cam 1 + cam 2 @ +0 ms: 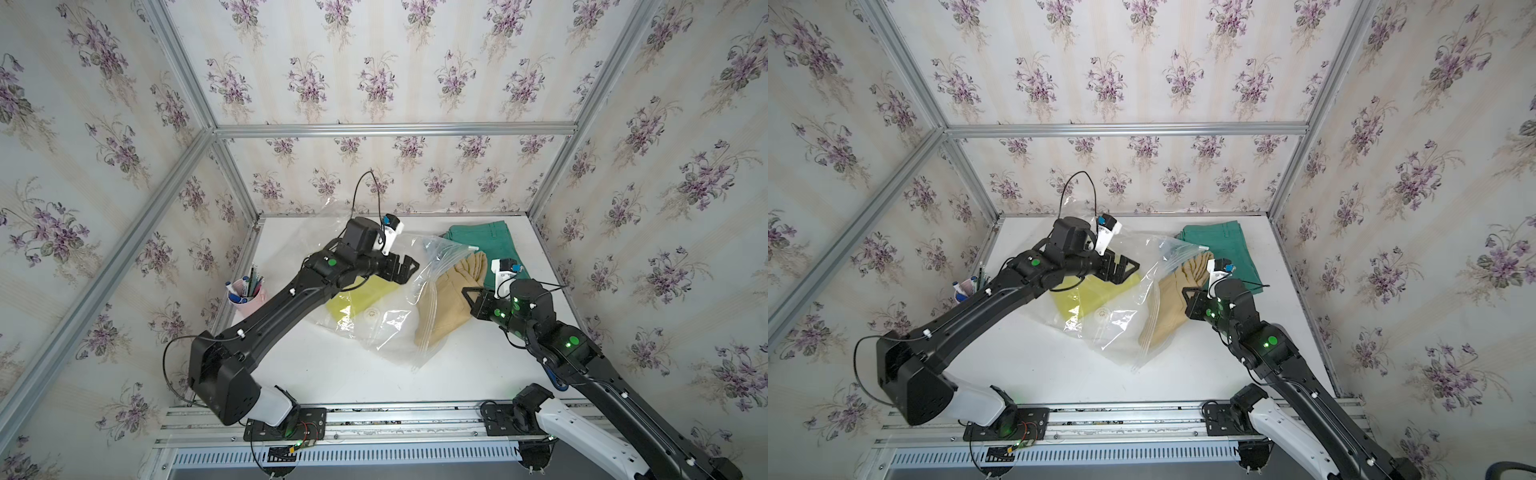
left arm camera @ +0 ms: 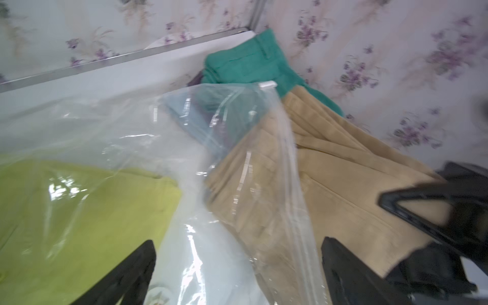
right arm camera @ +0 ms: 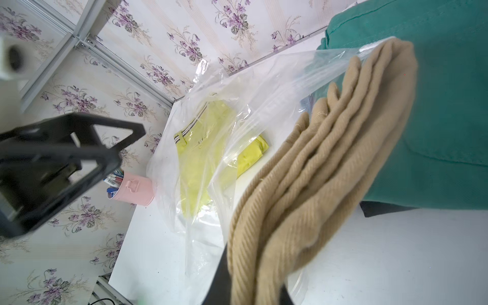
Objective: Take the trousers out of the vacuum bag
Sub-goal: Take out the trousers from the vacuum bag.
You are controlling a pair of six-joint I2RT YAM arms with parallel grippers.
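Khaki trousers [image 3: 330,171] pinched in the pressed-together right jaws, far end under the zip edge of the vacuum bag [image 1: 386,332]: pull straight back, clear of plastic. Left jaws spread, empty, above bagged yellow trousers [image 1: 357,301]; reach over to khaki trousers beside right jaws.

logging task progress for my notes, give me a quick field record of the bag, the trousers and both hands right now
vacuum bag: crumpled on table, mouth open
yellow trousers: inside bag
khaki trousers: partly out of bag mouth
teal trousers: outside bag, at table's far edge
left hand: open, over bag
right hand: shut on khaki trousers
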